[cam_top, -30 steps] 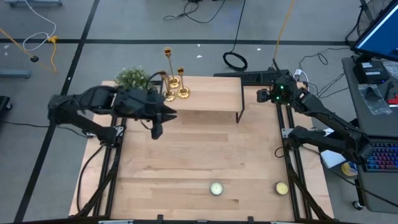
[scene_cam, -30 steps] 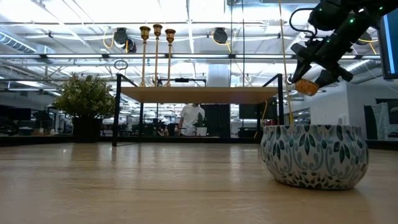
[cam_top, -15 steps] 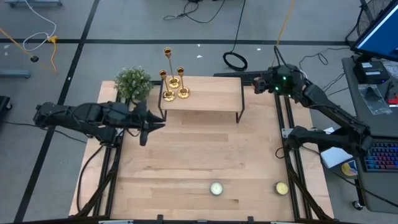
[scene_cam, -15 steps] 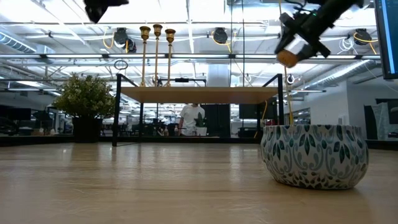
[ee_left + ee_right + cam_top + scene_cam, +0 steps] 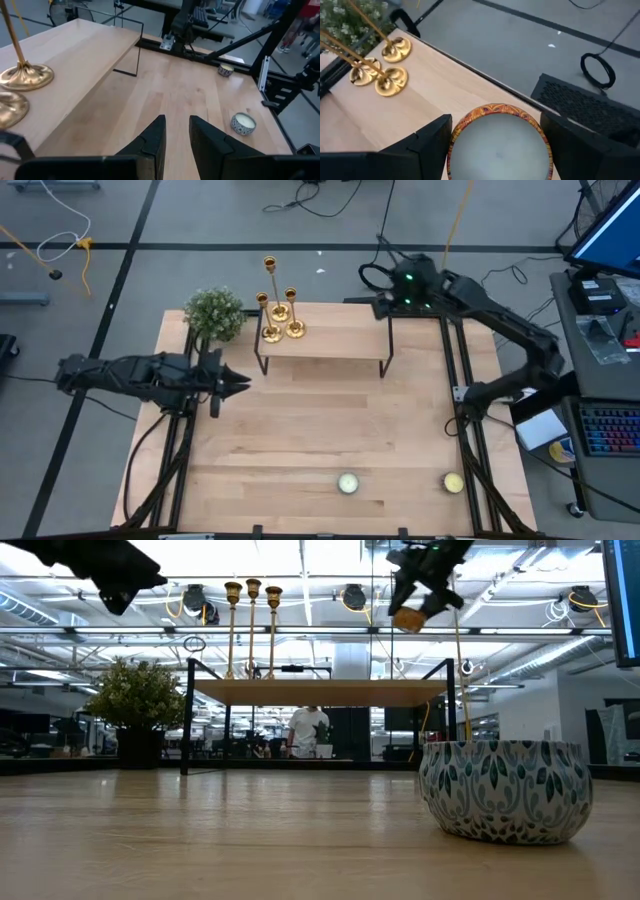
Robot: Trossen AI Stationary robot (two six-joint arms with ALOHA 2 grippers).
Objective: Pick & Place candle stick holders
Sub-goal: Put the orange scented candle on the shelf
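Your right hand [image 5: 495,145] hovers over the far right corner of the raised shelf [image 5: 330,330], its fingers clamped on a tealight candle [image 5: 497,145] in an orange-patterned tin. The three candle stick holders [image 5: 280,320] stand upright at the shelf's left end, beside the plant [image 5: 214,312]. Your left hand [image 5: 175,145] floats off the shelf's left front leg, fingers slightly parted, gripping nothing. Two tinned tealights [image 5: 347,482] sit on the bench [image 5: 300,430], well in front of the shelf.

Glossy brass candle stick holders [image 5: 279,319] — smooth pale wood shelf [image 5: 340,330], matt black hands.
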